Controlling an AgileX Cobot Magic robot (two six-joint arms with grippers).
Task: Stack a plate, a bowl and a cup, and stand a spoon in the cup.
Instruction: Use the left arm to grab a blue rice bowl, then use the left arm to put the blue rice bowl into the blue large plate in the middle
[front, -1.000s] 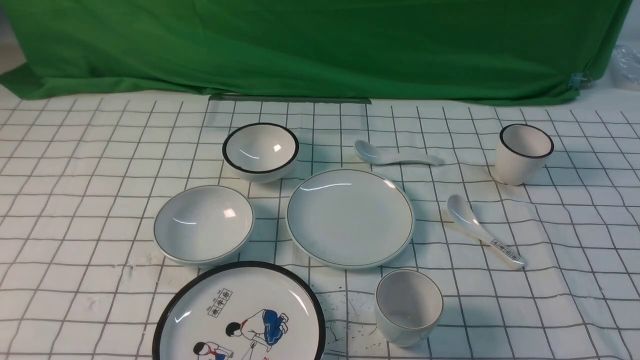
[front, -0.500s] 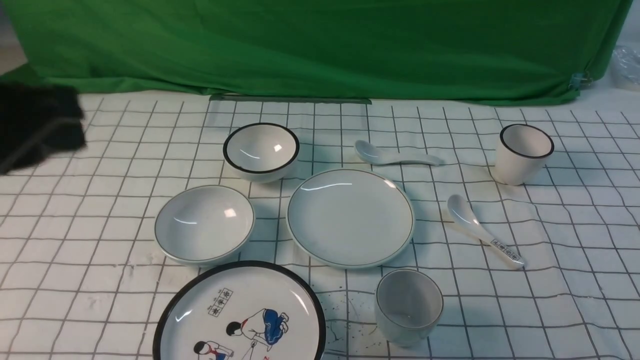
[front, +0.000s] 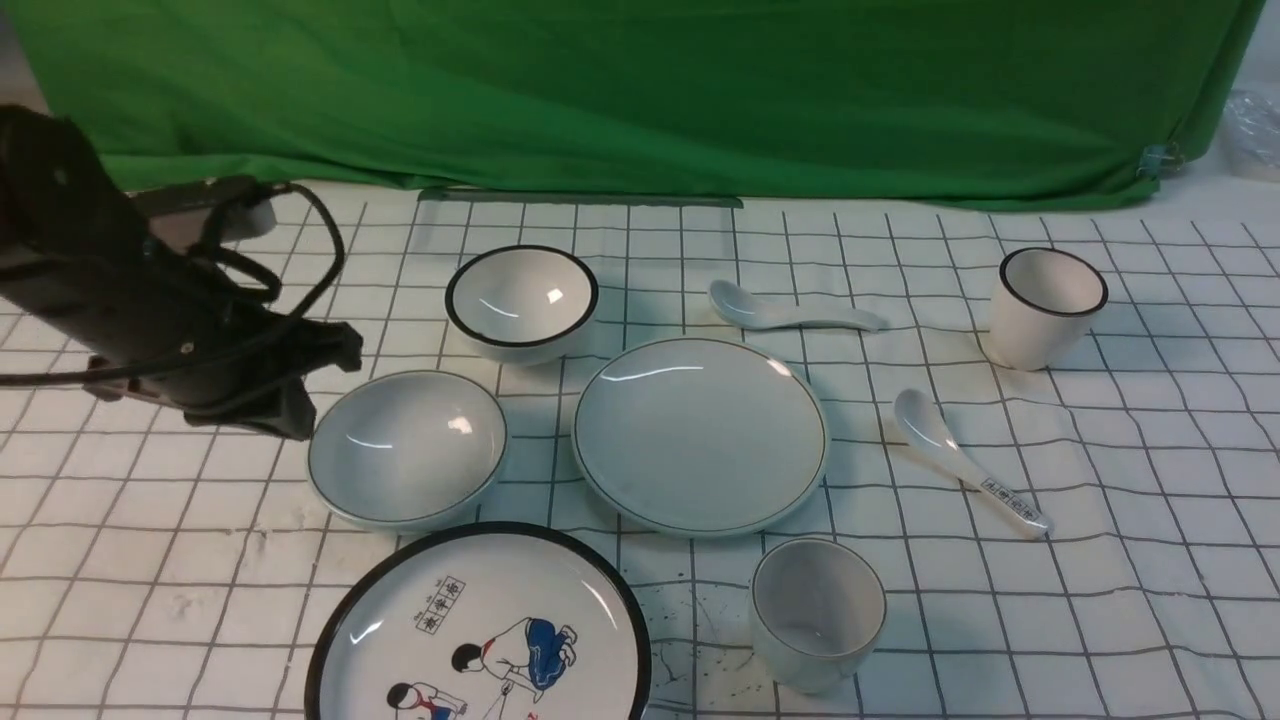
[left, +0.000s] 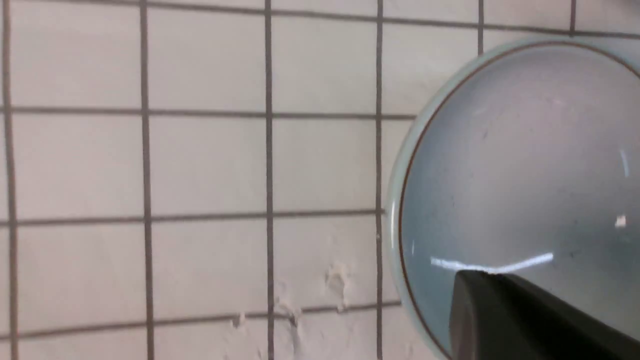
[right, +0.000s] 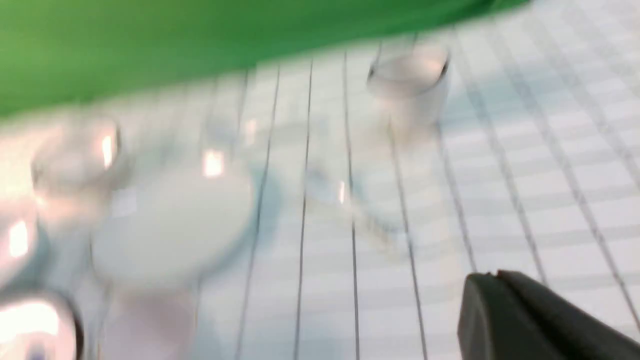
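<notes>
The plate (front: 700, 435) lies at the middle of the checked cloth. The bowl (front: 405, 450) sits to its left, and the left wrist view shows it (left: 525, 150) empty. The cup (front: 818, 610) stands upright in front of the plate. The plain white spoon (front: 790, 315) lies behind the plate. My left gripper (front: 297, 428) hangs just left of the bowl's left rim, shut and empty; in the left wrist view its tip (left: 480, 274) shows over the bowl's inner edge. My right gripper (right: 492, 274) is shut and empty above bare cloth, out of the front view.
A black-rimmed deep bowl (front: 521, 300) stands behind the shallow bowl. A cartoon plate (front: 480, 640) lies at the front. A black-rimmed cup (front: 1045, 305) stands far right, a printed-handle spoon (front: 960, 460) right of the plate. Green cloth hangs at the back. The right wrist view is blurred.
My left arm has come into the front view from the left and moved right, down to the shallow bowl's left rim. The dishes have not moved.
</notes>
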